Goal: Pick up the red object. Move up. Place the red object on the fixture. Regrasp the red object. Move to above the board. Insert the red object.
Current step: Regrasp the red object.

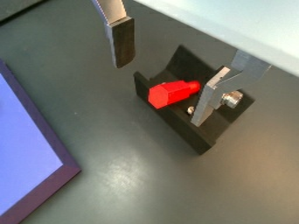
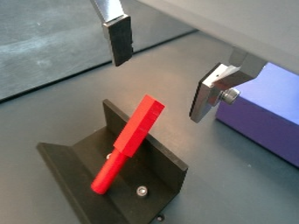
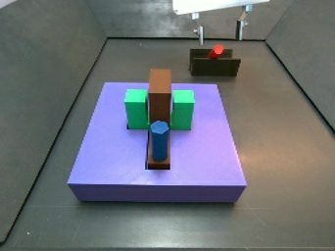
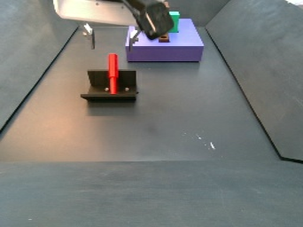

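Red peg (image 2: 129, 143) leans in the fixture (image 2: 73, 164), its lower end down in the angle and its upper end propped against the back wall, as a wrist view and a side view (image 4: 112, 72) both show. It touches nothing but the fixture. The gripper (image 1: 162, 59) hangs above it with its jaws wide apart and nothing between the 2 fingers (image 1: 121, 44); in a side view (image 3: 222, 17) it sits high over the fixture (image 3: 215, 65), well apart from the board (image 3: 160, 149).

The step in hand looks like the regrasp. To do it well, I would come straight down with 1 pad on each side of the peg's upper part, matching the gripper's tilt to the peg's lean so the pads meet its flat sides squarely. Close only once the plates clear the fixture walls; a plate catching the wall could knock the peg askew.
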### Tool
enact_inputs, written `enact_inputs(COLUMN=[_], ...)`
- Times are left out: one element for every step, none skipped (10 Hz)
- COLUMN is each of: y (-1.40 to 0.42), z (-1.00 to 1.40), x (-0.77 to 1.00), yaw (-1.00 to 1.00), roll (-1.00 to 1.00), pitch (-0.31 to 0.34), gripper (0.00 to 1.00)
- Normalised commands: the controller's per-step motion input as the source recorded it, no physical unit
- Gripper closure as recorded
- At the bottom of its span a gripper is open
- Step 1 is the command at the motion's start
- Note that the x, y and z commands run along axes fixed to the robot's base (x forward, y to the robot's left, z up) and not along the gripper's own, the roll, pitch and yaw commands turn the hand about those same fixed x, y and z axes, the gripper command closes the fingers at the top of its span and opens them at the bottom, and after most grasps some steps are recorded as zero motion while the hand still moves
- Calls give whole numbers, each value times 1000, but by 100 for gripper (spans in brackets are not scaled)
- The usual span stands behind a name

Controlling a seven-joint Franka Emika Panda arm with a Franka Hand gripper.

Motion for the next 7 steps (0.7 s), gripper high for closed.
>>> enact_inputs(y=[-89,-77,-60,0,43,34,-77], z=[66,54,51,3,0,0,0], x=[114,146,174,217,157,0,-14], yaw=[163,149,157,60,6,37,189], roll=[1000,1000,1000,1000,1000,1000,1000], pitch=[163,126,106,129,146,94,54], gripper=[0,0,0,0,0,0,0])
